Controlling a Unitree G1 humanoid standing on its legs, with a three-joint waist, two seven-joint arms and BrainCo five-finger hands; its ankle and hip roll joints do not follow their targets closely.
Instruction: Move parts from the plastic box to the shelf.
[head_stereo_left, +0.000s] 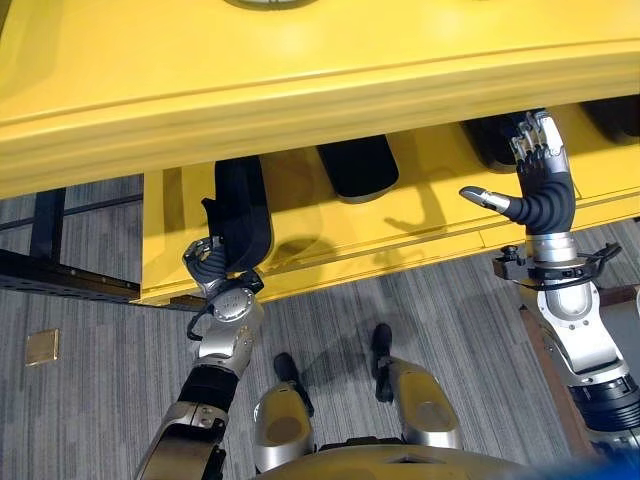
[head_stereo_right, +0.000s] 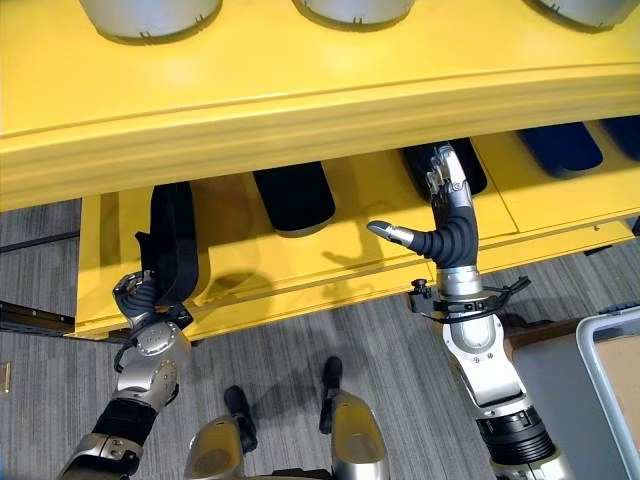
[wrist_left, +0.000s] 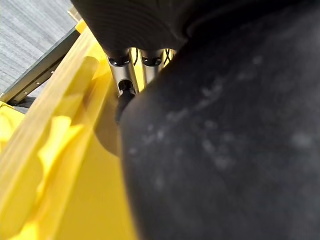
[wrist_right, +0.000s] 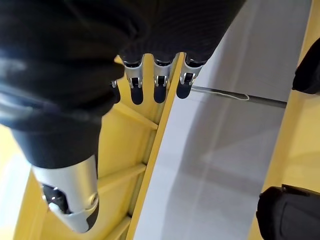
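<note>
A long black part (head_stereo_left: 243, 215) stands tilted on the left end of the yellow shelf's lower board (head_stereo_left: 300, 255), and my left hand (head_stereo_left: 213, 266) is shut on its lower end. In the left wrist view the black part (wrist_left: 225, 150) bulks large beside the hand's fingers (wrist_left: 125, 75). My right hand (head_stereo_right: 450, 230) is open, with fingers straight and reaching under the upper board (head_stereo_right: 300, 110) and the thumb stuck out sideways. It holds nothing. Its fingers (wrist_right: 155, 75) lie along the yellow shelf edge. The plastic box (head_stereo_right: 600, 345) shows at the lower right.
More black parts (head_stereo_left: 358, 165) (head_stereo_right: 445, 165) lie on the lower board, with dark blue ones (head_stereo_right: 560, 148) further right. Grey round items (head_stereo_right: 150, 15) sit on the top board. A black frame (head_stereo_left: 50, 270) stands at the left on the grey carpet.
</note>
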